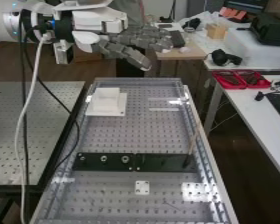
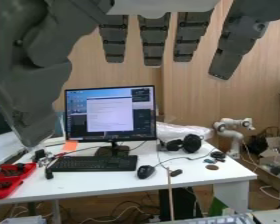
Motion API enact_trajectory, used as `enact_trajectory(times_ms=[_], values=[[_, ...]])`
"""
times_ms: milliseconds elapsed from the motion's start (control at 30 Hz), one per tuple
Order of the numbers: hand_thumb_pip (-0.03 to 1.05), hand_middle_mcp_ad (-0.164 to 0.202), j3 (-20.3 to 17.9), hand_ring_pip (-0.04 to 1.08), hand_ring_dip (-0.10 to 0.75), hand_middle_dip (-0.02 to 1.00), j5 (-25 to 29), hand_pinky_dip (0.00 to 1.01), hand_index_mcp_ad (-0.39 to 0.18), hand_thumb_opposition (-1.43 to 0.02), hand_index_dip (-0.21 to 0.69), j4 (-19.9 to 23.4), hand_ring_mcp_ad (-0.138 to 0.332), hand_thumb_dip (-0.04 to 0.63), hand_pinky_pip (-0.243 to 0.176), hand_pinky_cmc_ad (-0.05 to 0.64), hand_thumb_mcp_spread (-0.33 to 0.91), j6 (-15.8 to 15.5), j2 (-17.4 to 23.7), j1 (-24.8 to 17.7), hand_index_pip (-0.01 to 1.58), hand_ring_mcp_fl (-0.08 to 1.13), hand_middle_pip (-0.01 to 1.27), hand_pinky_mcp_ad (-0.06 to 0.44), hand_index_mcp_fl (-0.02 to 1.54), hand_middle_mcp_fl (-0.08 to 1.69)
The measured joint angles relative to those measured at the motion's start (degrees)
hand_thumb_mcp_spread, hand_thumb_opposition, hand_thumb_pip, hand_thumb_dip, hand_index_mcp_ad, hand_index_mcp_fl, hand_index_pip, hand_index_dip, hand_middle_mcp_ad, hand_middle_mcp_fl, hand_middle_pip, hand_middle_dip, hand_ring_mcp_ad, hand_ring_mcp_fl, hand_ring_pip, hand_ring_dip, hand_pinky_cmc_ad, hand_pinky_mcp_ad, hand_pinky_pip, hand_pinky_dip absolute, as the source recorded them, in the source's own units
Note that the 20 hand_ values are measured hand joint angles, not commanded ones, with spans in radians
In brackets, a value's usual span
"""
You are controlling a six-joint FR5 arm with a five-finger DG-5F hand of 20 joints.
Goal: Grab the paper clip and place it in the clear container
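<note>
In the high view my hand (image 1: 139,41) is raised beyond the bench's far end, its fingers bent and nothing in them. The wrist view has the hand (image 2: 154,42) with bent fingers and the thumb hanging apart. A faint thin mark (image 1: 170,204) near the bench's near end may be the paper clip; I cannot tell for sure. To its right lies a pale, shiny rectangular patch (image 1: 200,192), possibly the clear container or a reflection. The hand is well away from both.
On the perforated bench (image 1: 117,135) stand a white block (image 1: 106,102), a dark strip with rings (image 1: 104,161), an upright thin stick (image 1: 193,142) and a small white plate (image 1: 142,187). A side table (image 1: 254,107) holds red trays (image 1: 240,79). Cables hang at the left.
</note>
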State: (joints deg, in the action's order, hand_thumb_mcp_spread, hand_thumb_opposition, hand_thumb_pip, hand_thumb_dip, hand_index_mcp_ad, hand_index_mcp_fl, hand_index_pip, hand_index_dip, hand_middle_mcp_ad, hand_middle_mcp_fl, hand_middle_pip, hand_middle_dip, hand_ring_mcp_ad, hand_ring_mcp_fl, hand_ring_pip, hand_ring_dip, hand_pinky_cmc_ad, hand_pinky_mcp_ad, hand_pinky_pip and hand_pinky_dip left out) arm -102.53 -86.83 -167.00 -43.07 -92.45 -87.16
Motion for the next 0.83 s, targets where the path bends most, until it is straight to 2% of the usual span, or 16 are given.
enact_trajectory(times_ms=[733,833], values=[[0.53,0.075,0.0,0.08,0.112,0.19,-1.1,0.48,-0.122,-0.71,0.117,0.3,0.127,0.173,-0.108,0.379,0.24,0.6,-0.4,0.4,0.1,0.0,0.13,0.297,0.07,0.0],[0.53,0.075,0.0,0.08,0.112,0.19,-1.2,0.48,-0.122,-0.71,0.117,0.5,0.127,0.173,-0.105,0.394,0.24,0.9,-0.4,0.5,0.1,0.0,0.13,0.297,0.07,0.0]])
